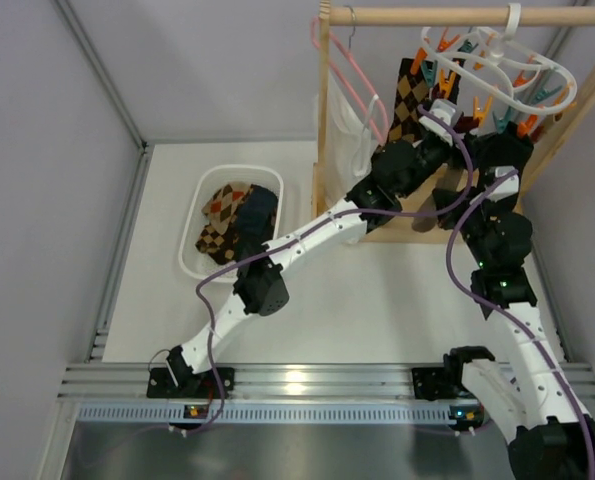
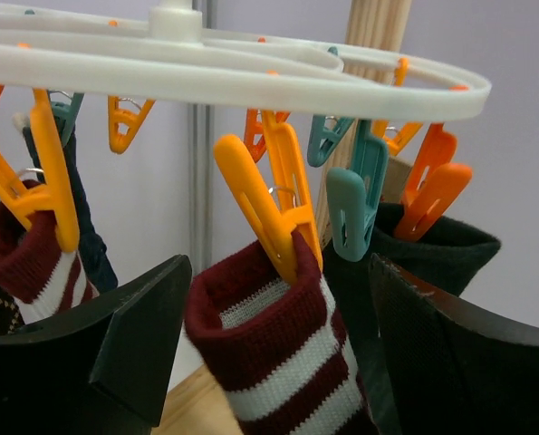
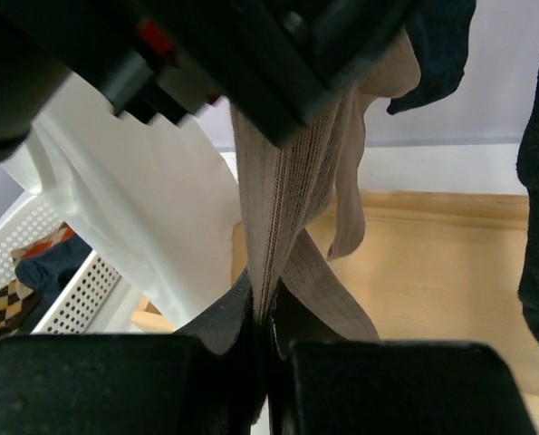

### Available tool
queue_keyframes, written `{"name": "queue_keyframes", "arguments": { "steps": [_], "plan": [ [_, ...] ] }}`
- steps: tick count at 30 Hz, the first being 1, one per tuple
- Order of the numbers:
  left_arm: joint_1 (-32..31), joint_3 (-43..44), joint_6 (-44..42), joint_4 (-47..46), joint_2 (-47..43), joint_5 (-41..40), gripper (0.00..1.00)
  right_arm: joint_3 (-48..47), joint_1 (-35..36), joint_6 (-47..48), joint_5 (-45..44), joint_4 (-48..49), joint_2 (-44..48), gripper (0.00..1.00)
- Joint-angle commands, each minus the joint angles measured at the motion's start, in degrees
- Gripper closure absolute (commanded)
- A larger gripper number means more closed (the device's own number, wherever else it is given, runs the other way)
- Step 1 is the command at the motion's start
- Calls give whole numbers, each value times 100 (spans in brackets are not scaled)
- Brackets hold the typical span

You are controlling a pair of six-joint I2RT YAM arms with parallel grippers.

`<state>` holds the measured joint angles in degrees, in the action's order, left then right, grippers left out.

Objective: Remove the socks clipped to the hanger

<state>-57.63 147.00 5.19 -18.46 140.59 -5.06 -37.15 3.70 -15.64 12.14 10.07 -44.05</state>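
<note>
Two striped socks (image 2: 269, 353) clipped on hanger (image 2: 251, 68), right fingers (image 3: 124, 385) pinching a taupe sock

White tabletop (image 1: 377, 300); a white slatted basket (image 1: 190, 232) sits on its left part; a wooden rack (image 1: 322, 130) stands at the far right.

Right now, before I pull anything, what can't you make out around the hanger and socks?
- Top view: fingertips of the left gripper and right gripper, hidden under their own wrists.
- Left wrist view: the striped sock below its cuff, cut off by the bottom edge.
- Right wrist view: the clip holding the taupe sock, hidden by the dark arm part above.
</note>
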Motion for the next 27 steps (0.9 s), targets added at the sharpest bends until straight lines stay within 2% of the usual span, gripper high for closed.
{"name": "queue_keyframes", "arguments": {
  "steps": [1, 5, 15, 22, 27],
  "plan": [
    [-12, 224, -351, -896, 56, 41, 18, -29, 113, 272, 96, 189, -77, 100],
    [14, 233, -405, -1195, 161, -12, 23, -56, 148, 272, 78, 189, -95, 100],
    [6, 434, -440, -1951, 504, 40, 23, 164, 412, 316, -72, 136, -51, 100],
    [172, 444, -625, -2320, 706, 102, 29, 216, 605, 307, -80, 110, 2, 100],
    [199, 479, -651, -2566, 724, 277, 29, 269, 675, 351, -195, 101, -51, 100]
  ]
}}
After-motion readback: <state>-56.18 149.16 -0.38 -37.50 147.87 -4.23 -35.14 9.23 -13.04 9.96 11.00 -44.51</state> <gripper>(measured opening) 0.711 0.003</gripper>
